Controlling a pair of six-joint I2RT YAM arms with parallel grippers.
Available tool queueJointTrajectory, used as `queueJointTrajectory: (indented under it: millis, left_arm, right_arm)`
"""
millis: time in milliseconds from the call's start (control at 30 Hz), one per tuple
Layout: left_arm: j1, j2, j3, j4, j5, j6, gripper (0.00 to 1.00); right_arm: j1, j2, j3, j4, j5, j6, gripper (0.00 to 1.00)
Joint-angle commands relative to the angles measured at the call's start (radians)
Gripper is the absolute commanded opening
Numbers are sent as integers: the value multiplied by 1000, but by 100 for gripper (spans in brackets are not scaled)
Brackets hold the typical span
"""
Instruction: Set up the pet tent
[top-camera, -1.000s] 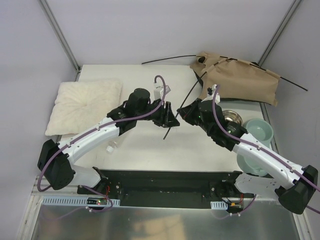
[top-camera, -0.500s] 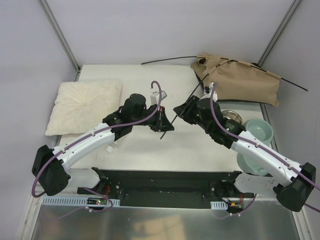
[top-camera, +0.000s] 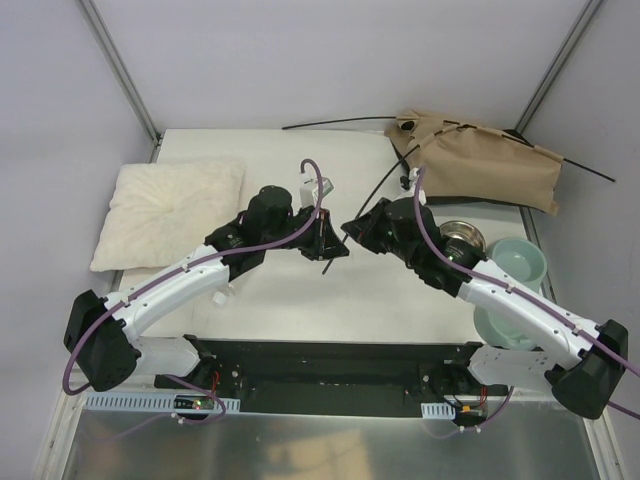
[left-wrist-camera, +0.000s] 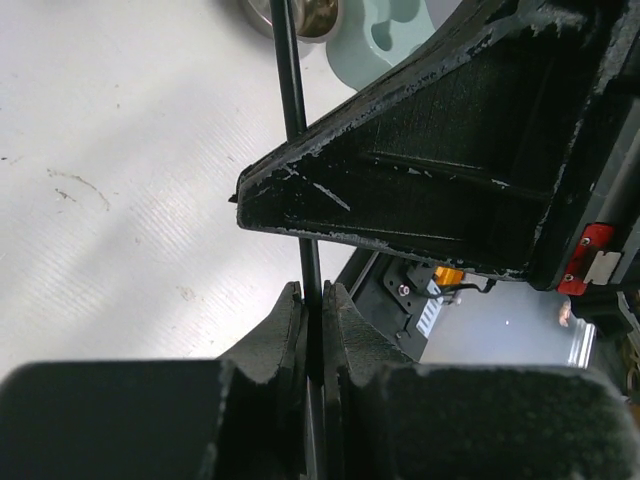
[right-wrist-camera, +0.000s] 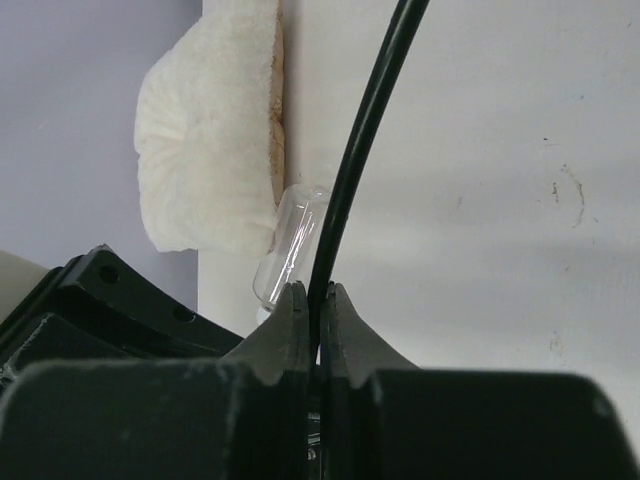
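Centrally over the white table (top-camera: 280, 290), a thin black pole (top-camera: 378, 195) was pinched by the left gripper (left-wrist-camera: 312, 300) and the right gripper (right-wrist-camera: 310, 300), each pressed tight onto it. The collapsed tan fabric pet tent (top-camera: 490, 165) was heaped at the table's far right corner. Along its right edge, a steel bowl (top-camera: 462, 238) and a pale green bowl (top-camera: 520, 262) were seen, contents indistinct. At its left edge, a cream fluffy pillow (top-camera: 170, 210) was flanked by a small clear vial (right-wrist-camera: 290, 245).

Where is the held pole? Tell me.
Top view: the pole runs diagonally over the table's middle, from the tent at far right down to the left gripper and right gripper, both shut on it.
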Motion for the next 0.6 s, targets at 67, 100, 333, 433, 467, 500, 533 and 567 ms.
queueJointTrajectory:
  millis: [67, 100, 333, 433, 467, 500, 533, 567]
  left_arm:
    - [-7, -33, 41, 70, -65, 32, 23]
    - [-4, -43, 40, 59, -83, 37, 33]
    - [17, -168, 18, 25, -324, 69, 75]
    - [43, -216, -15, 66, -443, 57, 83]
    - [60, -224, -32, 79, -480, 42, 86]
    - [80, -225, -46, 97, -502, 29, 91]
    - [98, -219, -54, 105, -526, 5, 99]
    - [123, -205, -60, 112, -533, -9, 99]
  right_arm:
    - [6, -3, 70, 2, 23, -17, 0]
    - [7, -6, 78, -4, 27, -15, 0]
    - [7, -38, 101, -27, 3, -9, 0]
    - [7, -49, 100, -27, -2, 0, 0]
    - [7, -53, 104, -27, -5, 2, 0]
    - [6, -56, 109, -29, -8, 5, 0]
    - [7, -56, 115, -29, -9, 8, 0]
    - [7, -59, 121, -31, -12, 9, 0]
